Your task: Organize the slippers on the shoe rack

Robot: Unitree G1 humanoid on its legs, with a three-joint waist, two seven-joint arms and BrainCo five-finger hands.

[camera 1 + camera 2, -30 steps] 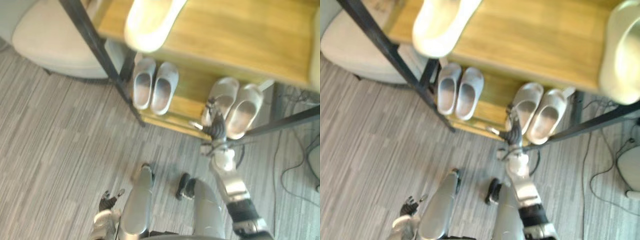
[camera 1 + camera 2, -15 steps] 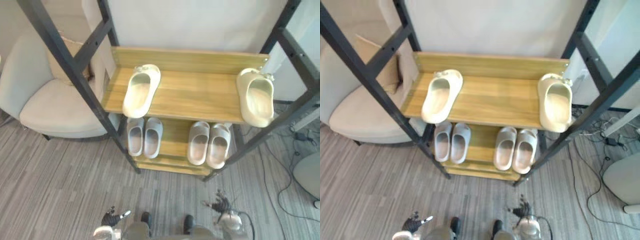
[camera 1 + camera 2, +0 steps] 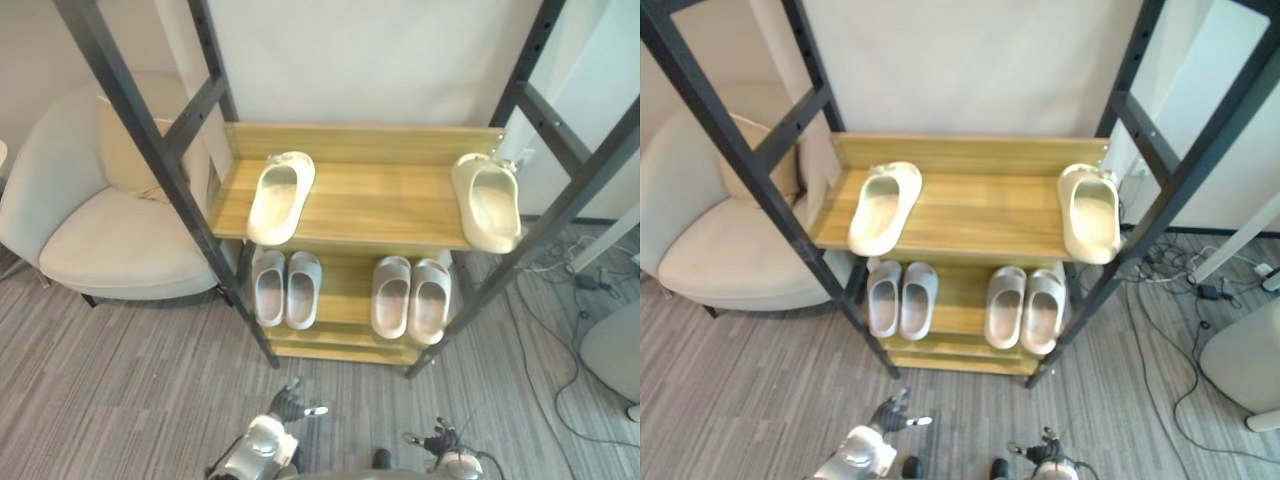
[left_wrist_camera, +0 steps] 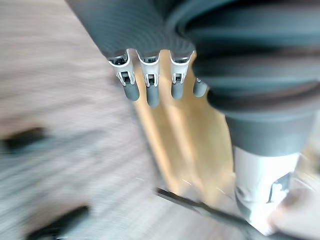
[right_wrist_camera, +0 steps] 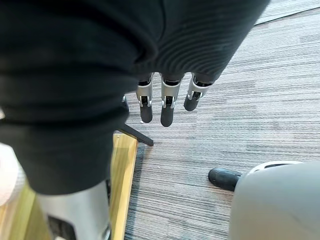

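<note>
While the two eye views give me the whole shoe rack point(image 3: 183, 200) from above, the wrist views show me only parts of its wooden boards and dark frame, and no slipper clearly.

On the upper shelf point(image 3: 380, 200) two cream slippers lie well apart. The left cream slipper point(image 3: 280, 197) is near the left end and the right cream slipper point(image 3: 487, 200) is at the right end, just beside the frame. Each has its long axis from the back of the shelf to the front, a little slanted, with the near ends turned outward. I cannot tell which end is the toe.

On the lower shelf point(image 3: 345, 290) there are two grey pairs, the left grey pair point(image 3: 287, 288) and the right grey pair point(image 3: 411, 297). In each pair the slippers lie side by side, and all four point front to back.

My left hand point(image 3: 290, 405) and right hand point(image 3: 437, 440) are low over the grey carpet point(image 5: 240, 125), in front of the rack and apart from it. The left fingers point(image 4: 150, 85) are straight and hold nothing. The right fingers point(image 5: 167, 105) are also straight and empty.

A pale armchair point(image 3: 110, 240) stands to the left of the rack.
</note>
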